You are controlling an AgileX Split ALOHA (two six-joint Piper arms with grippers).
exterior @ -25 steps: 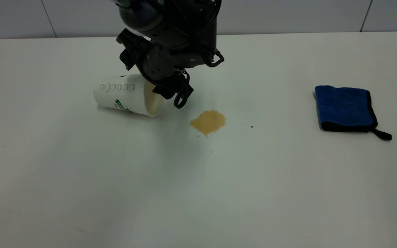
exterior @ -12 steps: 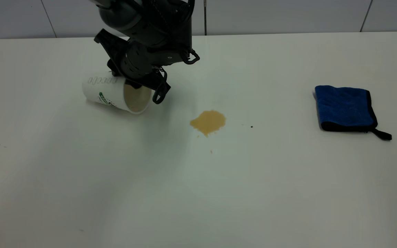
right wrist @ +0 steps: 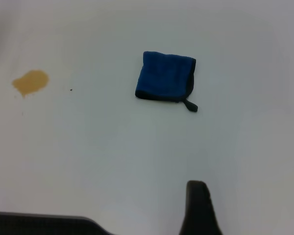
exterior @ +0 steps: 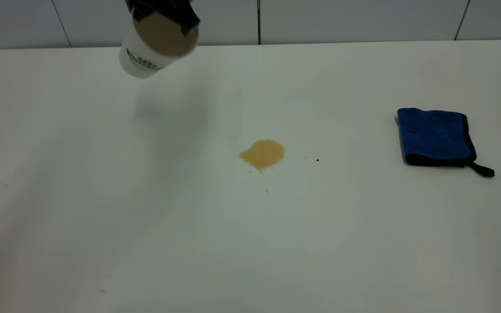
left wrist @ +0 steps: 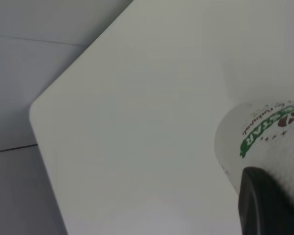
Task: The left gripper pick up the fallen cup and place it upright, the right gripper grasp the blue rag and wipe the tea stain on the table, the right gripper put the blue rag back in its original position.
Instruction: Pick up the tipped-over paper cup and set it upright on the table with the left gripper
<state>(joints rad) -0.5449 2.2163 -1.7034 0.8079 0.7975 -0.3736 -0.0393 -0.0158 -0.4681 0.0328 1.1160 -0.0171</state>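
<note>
High over the table's [exterior: 59, 130] far left, my left end effector [exterior: 163, 8] grips the cup [exterior: 150, 48] off the surface.
Its long axis tilts, mouth toward the camera, so the base must swing down; tea stain [exterior: 262, 154] and blue rag [exterior: 435, 135] lie well right, nearer my right end effector [right wrist: 198, 205], which is open and empty.

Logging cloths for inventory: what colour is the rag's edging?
Black edging on the blue rag, clearest in the exterior view.
</note>
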